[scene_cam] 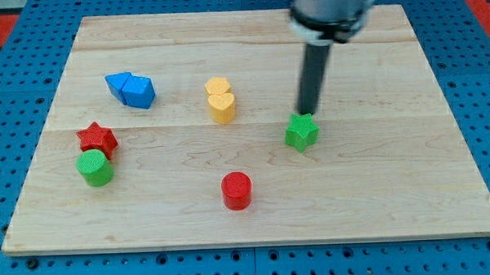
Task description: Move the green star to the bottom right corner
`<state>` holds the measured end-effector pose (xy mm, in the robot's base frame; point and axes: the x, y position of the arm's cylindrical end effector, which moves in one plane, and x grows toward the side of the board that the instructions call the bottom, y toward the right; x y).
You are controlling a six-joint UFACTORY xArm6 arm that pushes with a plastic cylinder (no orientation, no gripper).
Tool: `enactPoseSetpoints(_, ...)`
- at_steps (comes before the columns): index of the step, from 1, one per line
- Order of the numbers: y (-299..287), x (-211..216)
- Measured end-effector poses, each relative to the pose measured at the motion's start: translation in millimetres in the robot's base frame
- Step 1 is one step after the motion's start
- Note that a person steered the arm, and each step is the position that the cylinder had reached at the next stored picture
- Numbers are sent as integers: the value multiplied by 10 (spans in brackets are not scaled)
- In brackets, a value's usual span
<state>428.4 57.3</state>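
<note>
Nearest the view's bottom, a red cylinder [236,190] stands on the wooden desk [378,206]. At the left, a green cylinder [94,168] touches a red star [97,138]. The green star [301,132] lies right of centre, well apart from the bottom right corner. My tip [308,113] sits just behind it, on its upper edge; no jaws exist on this rod. Farther back: 1 yellow heart [220,100], 1 yellow hexagon, 2 blue blocks [130,90]. Risk: an off-centre push could spin the star aside, off the tip.
</note>
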Motion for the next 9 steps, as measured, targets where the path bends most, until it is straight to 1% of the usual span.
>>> enactPoseSetpoints(1, -265, 408)
enactPoseSetpoints(2, 201, 947)
enactPoseSetpoints(3, 65, 652)
enactPoseSetpoints(4, -233, 587)
enactPoseSetpoints(5, -651, 587)
enactPoseSetpoints(6, -765, 587)
enactPoseSetpoints(9, -312, 600)
